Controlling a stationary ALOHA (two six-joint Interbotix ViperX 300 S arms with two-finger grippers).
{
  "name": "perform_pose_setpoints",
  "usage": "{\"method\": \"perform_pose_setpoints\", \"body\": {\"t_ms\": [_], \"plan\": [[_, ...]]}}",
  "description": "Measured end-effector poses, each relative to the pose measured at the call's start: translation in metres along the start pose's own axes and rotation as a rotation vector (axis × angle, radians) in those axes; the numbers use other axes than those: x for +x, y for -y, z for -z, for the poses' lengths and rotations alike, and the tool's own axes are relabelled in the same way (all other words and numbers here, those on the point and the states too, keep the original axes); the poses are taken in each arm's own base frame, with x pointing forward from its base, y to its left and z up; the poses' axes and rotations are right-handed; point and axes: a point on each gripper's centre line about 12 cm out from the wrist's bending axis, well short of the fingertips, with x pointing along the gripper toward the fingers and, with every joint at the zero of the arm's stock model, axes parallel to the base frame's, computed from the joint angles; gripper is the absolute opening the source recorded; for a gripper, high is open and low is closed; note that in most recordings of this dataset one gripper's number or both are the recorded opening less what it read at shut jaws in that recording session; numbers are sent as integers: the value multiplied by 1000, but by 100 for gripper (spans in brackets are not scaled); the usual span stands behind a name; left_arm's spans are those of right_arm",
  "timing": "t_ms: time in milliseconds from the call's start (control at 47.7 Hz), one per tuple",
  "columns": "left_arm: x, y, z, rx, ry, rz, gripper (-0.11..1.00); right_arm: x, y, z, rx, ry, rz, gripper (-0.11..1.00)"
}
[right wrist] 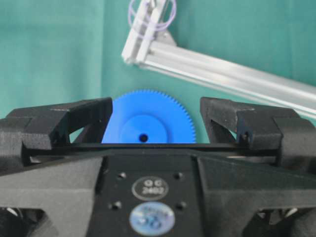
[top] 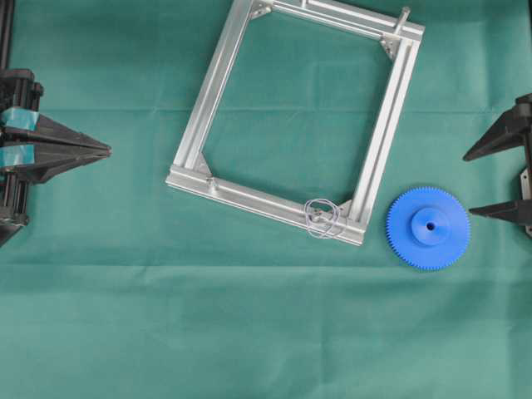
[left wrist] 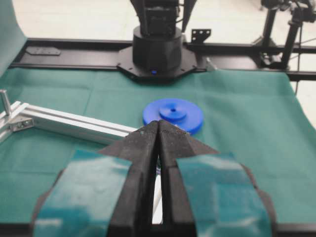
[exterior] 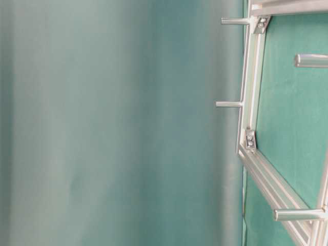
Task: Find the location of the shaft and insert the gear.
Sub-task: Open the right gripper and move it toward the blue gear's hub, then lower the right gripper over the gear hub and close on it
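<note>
The blue toothed gear (top: 428, 228) lies flat on the green cloth, hub up, just off the aluminium frame's (top: 223, 79) near right corner. A thin silver pin, the shaft (top: 404, 17), stands at the frame's far right corner. My right gripper (top: 470, 184) is open at the right edge, its lower finger tip close to the gear's rim and apart from it. In the right wrist view the gear (right wrist: 148, 123) sits ahead between the spread fingers of that gripper (right wrist: 154, 116). My left gripper (top: 108, 151) is shut on nothing at the far left, and its tips (left wrist: 158, 123) point toward the gear (left wrist: 173, 114).
A loop of thin wire (top: 322, 218) hangs on the frame's near right corner, close to the gear. The table-level view shows several pins sticking out of the frame (exterior: 250, 92), one being a thin pin (exterior: 228, 104). The right arm's black base (left wrist: 157, 49) stands behind the gear.
</note>
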Motion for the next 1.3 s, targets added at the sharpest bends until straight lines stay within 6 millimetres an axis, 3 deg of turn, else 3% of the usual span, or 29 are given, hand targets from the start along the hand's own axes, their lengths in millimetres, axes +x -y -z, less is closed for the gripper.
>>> {"method": "perform_pose_setpoints", "body": {"t_ms": [231, 797, 1300], "plan": [[0, 0, 0, 0, -3, 0, 1, 9, -3, 5, -12, -56, -8, 91], [0, 0, 3, -2, -25, -2, 2, 69, 3, 42, -13, -230, 23, 91], [0, 0, 3, -2, -28, -2, 2, 98, -2, 61, -8, -255, -3, 91]]}}
